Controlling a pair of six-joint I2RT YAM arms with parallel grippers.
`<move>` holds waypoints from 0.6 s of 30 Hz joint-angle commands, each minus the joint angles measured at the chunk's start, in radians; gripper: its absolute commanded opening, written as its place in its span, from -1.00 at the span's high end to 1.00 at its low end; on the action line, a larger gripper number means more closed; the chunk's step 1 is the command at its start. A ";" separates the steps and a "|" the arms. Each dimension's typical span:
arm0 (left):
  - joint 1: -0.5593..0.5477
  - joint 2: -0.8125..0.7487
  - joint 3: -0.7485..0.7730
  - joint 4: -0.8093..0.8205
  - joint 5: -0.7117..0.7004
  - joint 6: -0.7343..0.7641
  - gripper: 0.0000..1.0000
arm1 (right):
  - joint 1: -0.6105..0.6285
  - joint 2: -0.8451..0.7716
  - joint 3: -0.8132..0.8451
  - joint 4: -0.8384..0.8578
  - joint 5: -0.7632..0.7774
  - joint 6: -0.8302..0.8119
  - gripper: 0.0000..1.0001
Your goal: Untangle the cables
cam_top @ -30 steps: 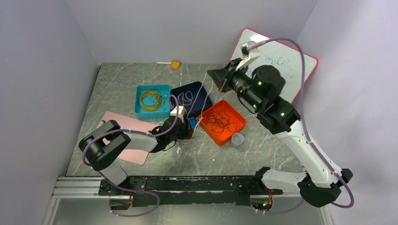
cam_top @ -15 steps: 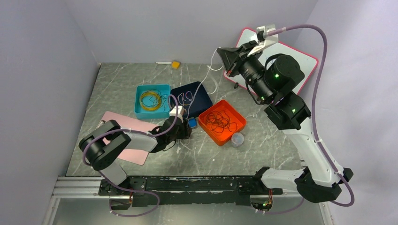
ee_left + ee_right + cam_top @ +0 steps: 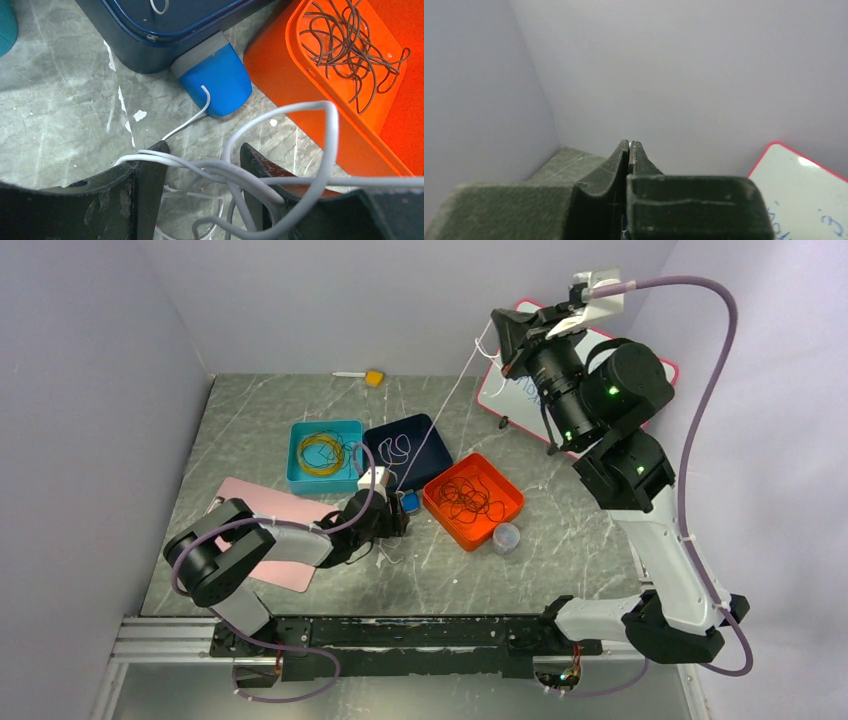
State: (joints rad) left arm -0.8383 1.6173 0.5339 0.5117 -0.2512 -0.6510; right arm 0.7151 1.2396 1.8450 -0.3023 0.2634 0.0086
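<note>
A tangle of white cables lies across and between the fingers of my left gripper, which is open and low over the table beside a blue object. In the top view the left gripper sits in front of the navy tray, to the left of the orange tray. One white cable runs up from there in a straight line to my right gripper, raised high at the back. The right gripper is shut on that cable, and a white speck shows at its tips. Dark brown cables lie in the orange tray.
A teal tray holds coiled yellow wire. A white loop lies in the navy tray. A pink mat lies under the left arm. A small clear cup stands by the orange tray. A whiteboard leans at the back right, and a yellow block lies by the back wall.
My right gripper has risen and moved right toward the back wall, pulling the white cable out into a long taut line. The left gripper has stayed in place.
</note>
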 commanded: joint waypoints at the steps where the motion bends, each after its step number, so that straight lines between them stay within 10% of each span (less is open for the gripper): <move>1: 0.003 0.014 -0.044 -0.135 -0.025 -0.013 -0.23 | -0.006 0.006 0.091 0.069 0.104 -0.105 1.00; 18: 0.001 0.017 -0.051 -0.147 -0.045 -0.030 -0.21 | -0.006 0.067 0.251 0.131 0.197 -0.236 1.00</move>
State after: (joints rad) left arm -0.8387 1.6115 0.5278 0.5106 -0.2649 -0.6708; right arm 0.7151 1.3102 2.0449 -0.2584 0.4099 -0.1646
